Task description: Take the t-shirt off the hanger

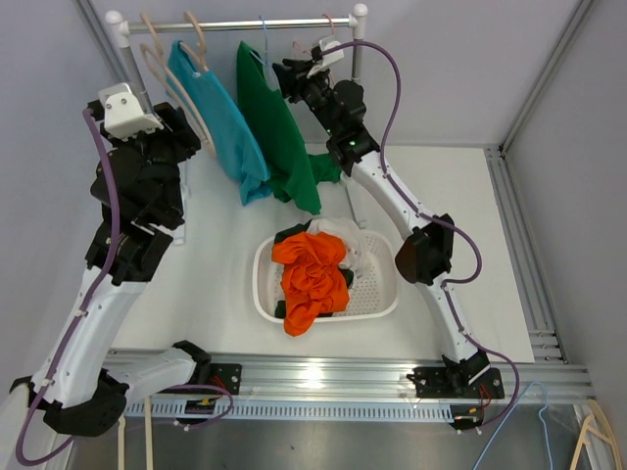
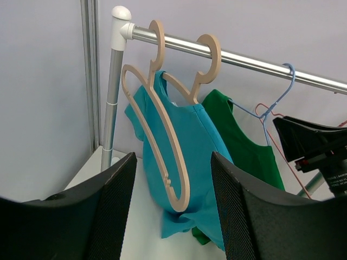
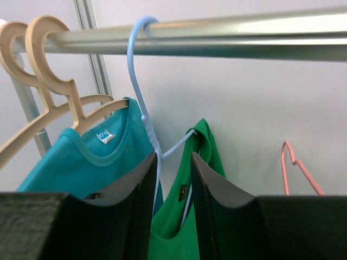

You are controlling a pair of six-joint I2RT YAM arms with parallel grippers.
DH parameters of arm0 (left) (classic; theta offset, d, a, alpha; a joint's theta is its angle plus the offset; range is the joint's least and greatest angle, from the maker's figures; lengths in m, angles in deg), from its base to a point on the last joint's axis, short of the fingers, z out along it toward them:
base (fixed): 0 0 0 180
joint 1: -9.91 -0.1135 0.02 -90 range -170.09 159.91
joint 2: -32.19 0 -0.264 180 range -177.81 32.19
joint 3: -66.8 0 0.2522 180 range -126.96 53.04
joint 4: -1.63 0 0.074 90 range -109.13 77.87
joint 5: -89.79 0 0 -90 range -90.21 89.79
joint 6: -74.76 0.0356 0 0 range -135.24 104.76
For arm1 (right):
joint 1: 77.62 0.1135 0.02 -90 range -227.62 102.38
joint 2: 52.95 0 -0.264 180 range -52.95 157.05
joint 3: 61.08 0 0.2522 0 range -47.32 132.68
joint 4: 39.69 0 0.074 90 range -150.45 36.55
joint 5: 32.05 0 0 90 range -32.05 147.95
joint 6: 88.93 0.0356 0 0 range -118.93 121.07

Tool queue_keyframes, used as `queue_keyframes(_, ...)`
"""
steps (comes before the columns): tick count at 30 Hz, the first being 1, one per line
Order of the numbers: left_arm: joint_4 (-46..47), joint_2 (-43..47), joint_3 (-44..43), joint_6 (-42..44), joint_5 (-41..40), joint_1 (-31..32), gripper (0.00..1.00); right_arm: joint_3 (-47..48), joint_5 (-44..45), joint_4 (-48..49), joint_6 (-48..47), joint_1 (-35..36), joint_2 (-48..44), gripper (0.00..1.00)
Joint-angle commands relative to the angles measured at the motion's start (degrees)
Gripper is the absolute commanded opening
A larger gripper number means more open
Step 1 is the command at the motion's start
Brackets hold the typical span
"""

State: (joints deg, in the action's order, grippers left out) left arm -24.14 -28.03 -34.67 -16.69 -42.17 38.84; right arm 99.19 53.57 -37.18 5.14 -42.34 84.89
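While the green t-shirt (image 1: 279,137) hangs on the blue hanger (image 3: 142,103), the hook of that hanger sits over the metal rail (image 3: 244,40) at the far side of the desk (image 1: 196,284). The shirt's collar is around the hanger's neck, and its body drapes down toward the desk surface.

Right claw (image 3: 173,157): raised to the rail, directly below the blue hook. The jaws stand a narrow gap apart with the hanger's wire neck just ahead of their tips. The wire is clear of both fingers. No clamping on the wire is visible.

Left claw (image 2: 173,157): positioned at the left end of the rail, jaws partly open, nothing between them. It faces two beige hangers (image 2: 162,141) on the rail.

Adjacent items:
- A teal t-shirt (image 1: 216,108) hangs on the rearward beige hanger, just beside the green one. The forward beige hanger is bare.
- A pink hanger (image 3: 295,162) hangs on the rail on the far side of the green shirt from the teal one.
- A white basket (image 1: 263,284) stands on the desk between the two arms, holding an orange garment (image 1: 313,274) on top of other clothing.
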Motion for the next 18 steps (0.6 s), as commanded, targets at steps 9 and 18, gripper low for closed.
queue_keyframes(9, 2.6, 0.3, 0.9, 0.9, -1.3, 0.5, 0.62, 2.2, -2.4, 2.3, 1.1, 0.6, -0.7, 0.49)
queue_keyframes(18, 3.0, 0.3, 0.6, 0.9, -1.1, 0.5, 0.62, 1.9, -2.3, 0.9, 0.5, 1.3, 0.0, 0.45)
